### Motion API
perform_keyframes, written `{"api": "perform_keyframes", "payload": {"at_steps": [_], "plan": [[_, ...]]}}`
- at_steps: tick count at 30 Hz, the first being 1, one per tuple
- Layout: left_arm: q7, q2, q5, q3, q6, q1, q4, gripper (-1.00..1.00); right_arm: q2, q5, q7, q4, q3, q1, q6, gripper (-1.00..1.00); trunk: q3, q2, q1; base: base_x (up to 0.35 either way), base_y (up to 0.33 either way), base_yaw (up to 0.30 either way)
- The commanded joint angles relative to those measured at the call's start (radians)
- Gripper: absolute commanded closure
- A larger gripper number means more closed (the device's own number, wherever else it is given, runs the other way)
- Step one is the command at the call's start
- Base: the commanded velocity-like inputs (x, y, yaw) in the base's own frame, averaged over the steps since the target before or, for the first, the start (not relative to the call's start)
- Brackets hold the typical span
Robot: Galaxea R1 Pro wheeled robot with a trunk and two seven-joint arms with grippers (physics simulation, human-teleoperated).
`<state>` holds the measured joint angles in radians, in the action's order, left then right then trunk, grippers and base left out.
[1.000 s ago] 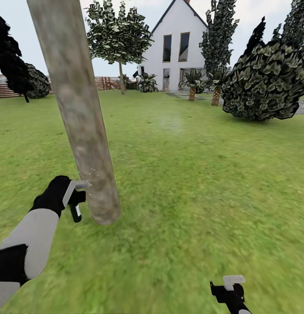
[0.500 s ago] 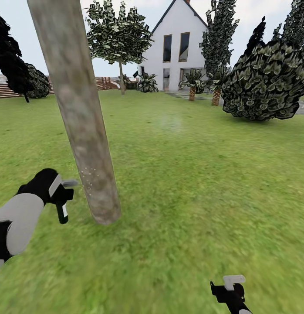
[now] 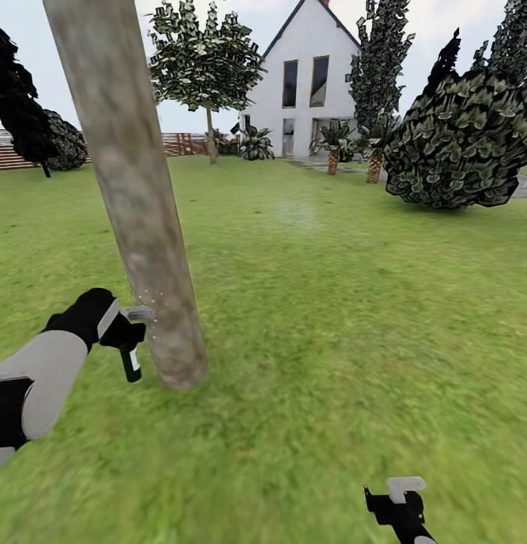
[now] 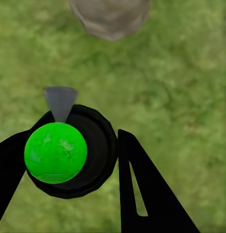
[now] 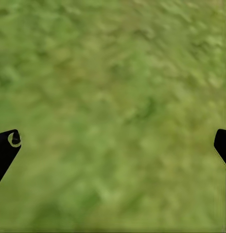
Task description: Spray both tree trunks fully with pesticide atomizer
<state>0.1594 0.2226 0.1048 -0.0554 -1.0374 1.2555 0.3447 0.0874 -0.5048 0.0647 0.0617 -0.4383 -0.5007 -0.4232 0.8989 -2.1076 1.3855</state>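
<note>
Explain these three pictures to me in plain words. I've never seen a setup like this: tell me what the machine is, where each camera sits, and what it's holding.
This is a simulated wheeled robot with two arms. The big picture comes from its head camera, looking over a lawn toward a white house. Its left gripper holds a small spray bottle, the pesticide atomizer, aimed at the base of a thick pale tree trunk, where fine droplets show. The left wrist camera shows the same bottle between two black fingers. The right gripper hangs empty and open; its wrist camera sees grass between the fingertips.
</note>
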Motion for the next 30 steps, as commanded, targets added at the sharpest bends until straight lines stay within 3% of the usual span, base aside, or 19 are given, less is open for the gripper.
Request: {"api": "perform_keyframes", "payload": {"at_steps": [1,20,30], "plan": [[0.008,-0.002,0.011,-0.002,-0.004,0.001,0.001,1.0,0.0,-0.011,0.005,-0.002,-0.005,-0.001,-0.003,-1.0,0.001,0.0,0.0,0.0,-0.234,0.0],[0.008,0.004,0.009,0.003,-0.003,0.004,-0.023,1.0,-0.001,-0.011,0.005,-0.002,-0.005,-0.001,-0.003,-1.0,0.001,0.0,0.0,-0.021,-0.271,0.004],[0.008,0.006,0.009,0.002,-0.003,0.004,-0.021,1.0,-0.001,-0.011,0.004,-0.002,-0.004,-0.001,-0.002,-1.0,0.001,0.0,0.0,-0.054,-0.274,0.252]]}}
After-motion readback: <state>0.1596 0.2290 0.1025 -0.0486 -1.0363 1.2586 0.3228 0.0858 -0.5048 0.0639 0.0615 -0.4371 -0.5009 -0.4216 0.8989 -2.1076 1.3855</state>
